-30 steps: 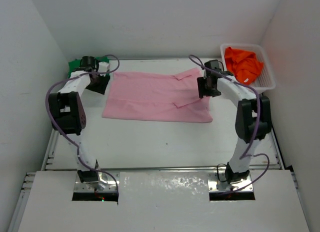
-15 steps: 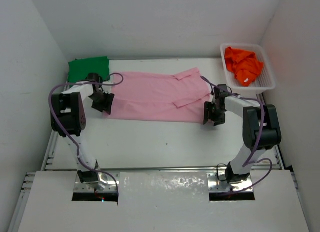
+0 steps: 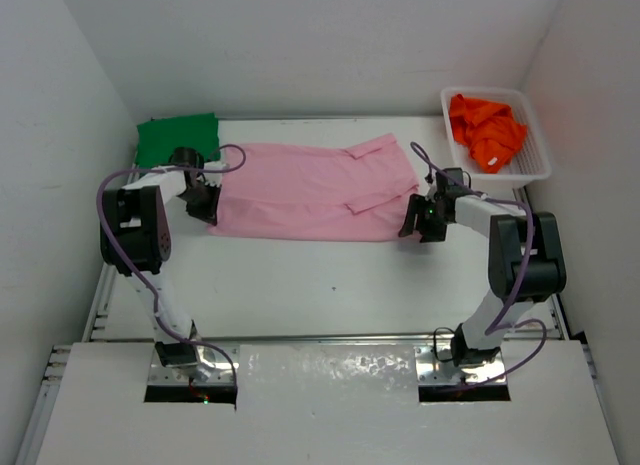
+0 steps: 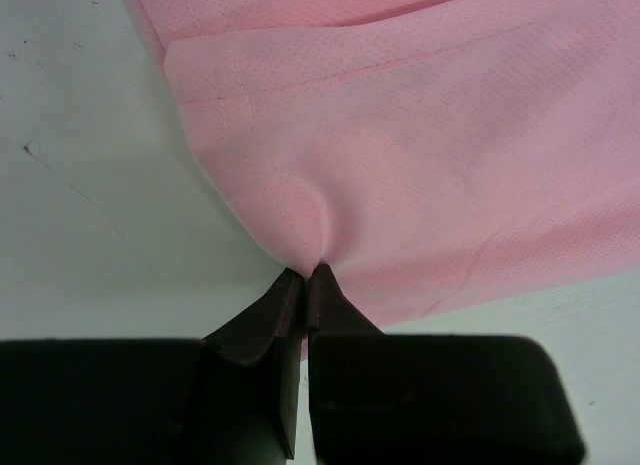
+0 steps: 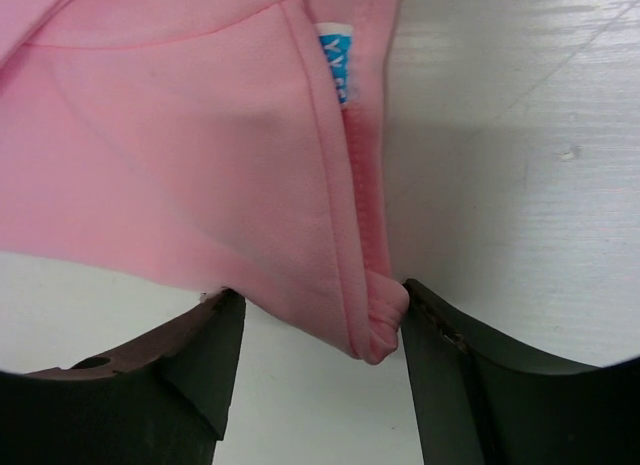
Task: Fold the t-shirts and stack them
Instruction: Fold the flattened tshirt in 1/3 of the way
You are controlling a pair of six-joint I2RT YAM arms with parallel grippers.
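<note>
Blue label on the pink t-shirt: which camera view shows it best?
The right wrist view: the blue label sits close and sharp beside a stitched edge of the pink t-shirt. The top external view shows the whole shirt, but the label is too small to find. The left wrist view shows only plain pink cloth.

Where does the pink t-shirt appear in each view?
Top external: pink t-shirt spread across the centre.
Left wrist: pink t-shirt fills the upper frame, edge pinched by the left gripper.
Right wrist: pink t-shirt upper left, corner between the open right gripper fingers.
Shared landmark: the white table.
</note>
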